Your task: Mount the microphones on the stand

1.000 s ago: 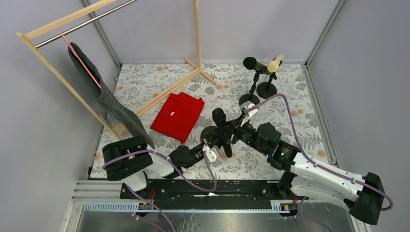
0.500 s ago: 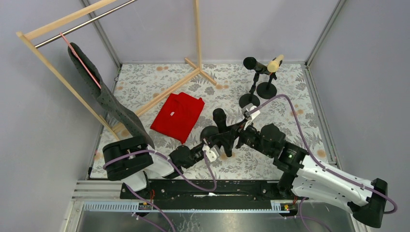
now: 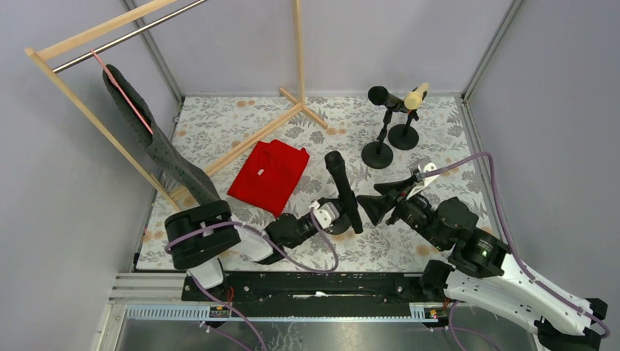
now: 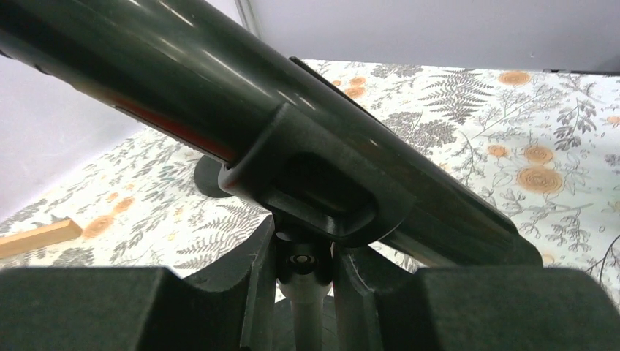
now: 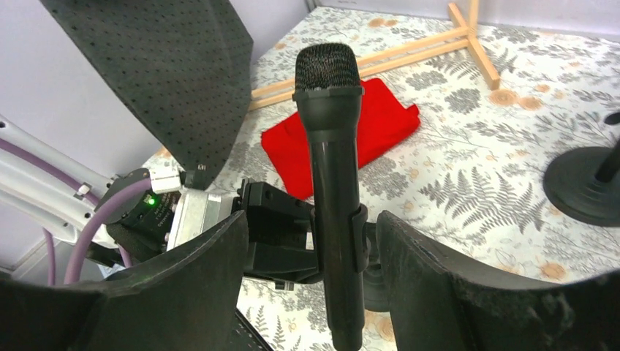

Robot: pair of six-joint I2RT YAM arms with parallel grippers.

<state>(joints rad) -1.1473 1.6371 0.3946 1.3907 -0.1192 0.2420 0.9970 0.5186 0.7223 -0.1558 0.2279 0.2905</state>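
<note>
Microphones: three counted, all seated on stands. Findings run left to right.

At far left a wooden rack carries a grey perforated garment. A red cloth lies flat on the floral table cover. None of these bears on the task.

The left gripper sits low at the near stand, under the near mic. Its wrist view shows both fingers closed against the thin post just below the clip, so it grips the stand, not the mic. The near mic is a smooth, glossy black cylinder with a mesh head, cradled in the moulded black clip. Its long axis runs near to far, head at the far end.

The right gripper stands just right of that mic and apart from it, jaws spread wide and empty. In its wrist view the mic's length is centred in the gap. The mic therefore lies straight ahead of these jaws, its axis square to their closing line.

The left arm is the nearer, being in contact with the stand. In my judgement seating is complete. The coming move turns on freeing the post without tipping a top-heavy stand.

At rear right, the black mic and cream mic rest on two disc-based stands. Their tails are close together, but contact cannot be determined.
</note>
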